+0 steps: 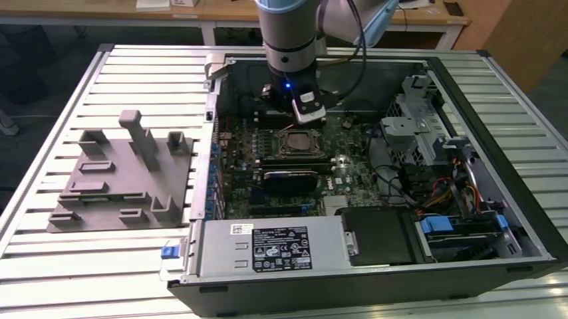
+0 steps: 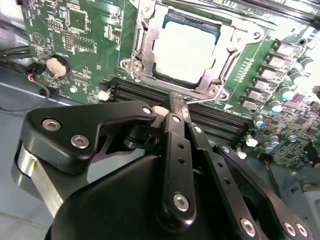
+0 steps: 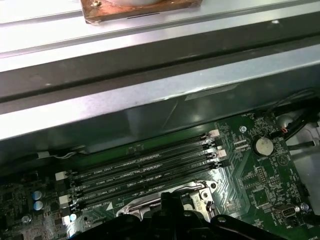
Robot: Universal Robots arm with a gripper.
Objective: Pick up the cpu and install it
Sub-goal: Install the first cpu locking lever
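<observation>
Open computer case point(image 1: 497, 219) lies on the slatted table point(image 1: 53, 86), motherboard point(image 1: 355, 176) face up. The cpu point(image 1: 296, 141) sits in its socket near the middle of the board. In the second wrist view the cpu point(image 2: 187, 47) shows a pale silver top, with the metal socket frame point(image 2: 145, 42) down over its edges.

Gripper point(image 1: 308, 116) hangs low over the board just beyond the socket's far side, above the memory slots point(image 2: 135, 92). Its fingers are pressed together with nothing between them point(image 2: 170, 105), clear of the cpu.

Grey fixture block point(image 1: 124, 176) stands on the table at the exterior view's left, outside the case.
</observation>
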